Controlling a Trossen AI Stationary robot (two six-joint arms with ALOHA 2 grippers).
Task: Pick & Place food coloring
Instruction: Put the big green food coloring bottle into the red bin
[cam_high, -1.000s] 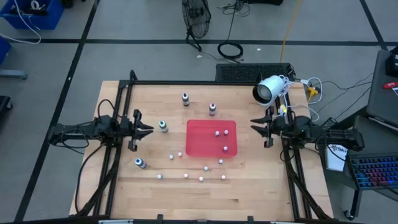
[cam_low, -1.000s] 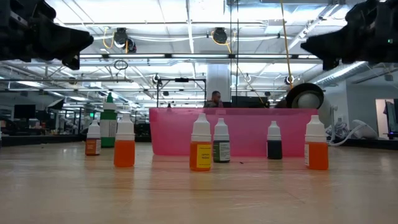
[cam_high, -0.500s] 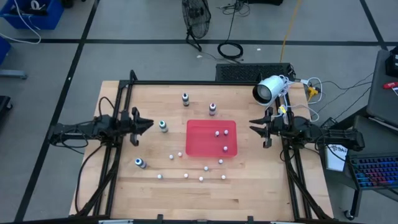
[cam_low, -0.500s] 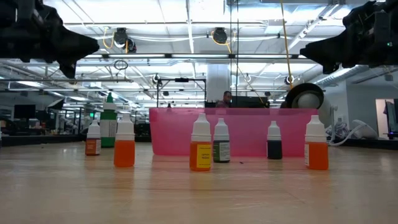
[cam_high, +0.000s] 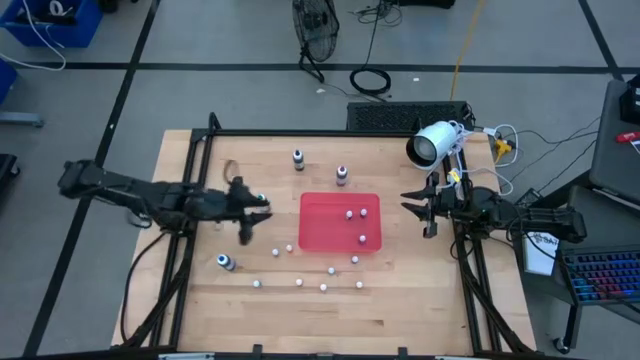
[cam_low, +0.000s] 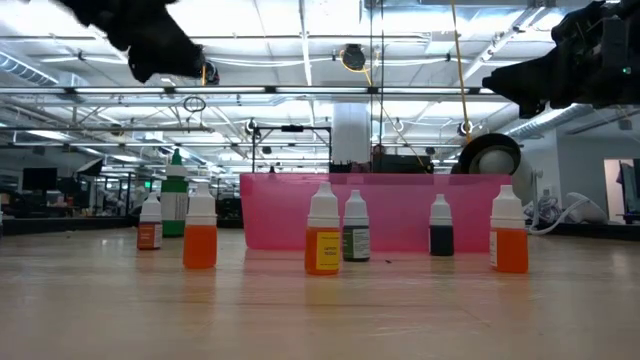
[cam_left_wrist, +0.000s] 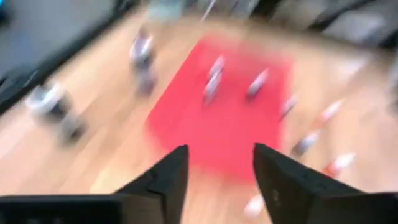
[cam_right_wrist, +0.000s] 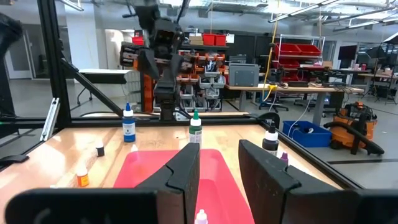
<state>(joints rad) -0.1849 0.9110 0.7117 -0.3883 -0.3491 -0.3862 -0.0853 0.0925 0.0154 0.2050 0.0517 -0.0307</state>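
Reaching toward the green-bodied bottle (cam_high: 262, 203) left of the red tray (cam_high: 318, 237), the left gripper (cam_high: 250, 214), fingers apart, should straddle it squarely; right gripper (cam_high: 418, 209) waits, jaws parted.

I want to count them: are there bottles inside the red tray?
Yes, the high view shows three small white-capped bottles standing inside the red tray.

light: bright overhead | left wrist view: motion-blurred | others: sharp
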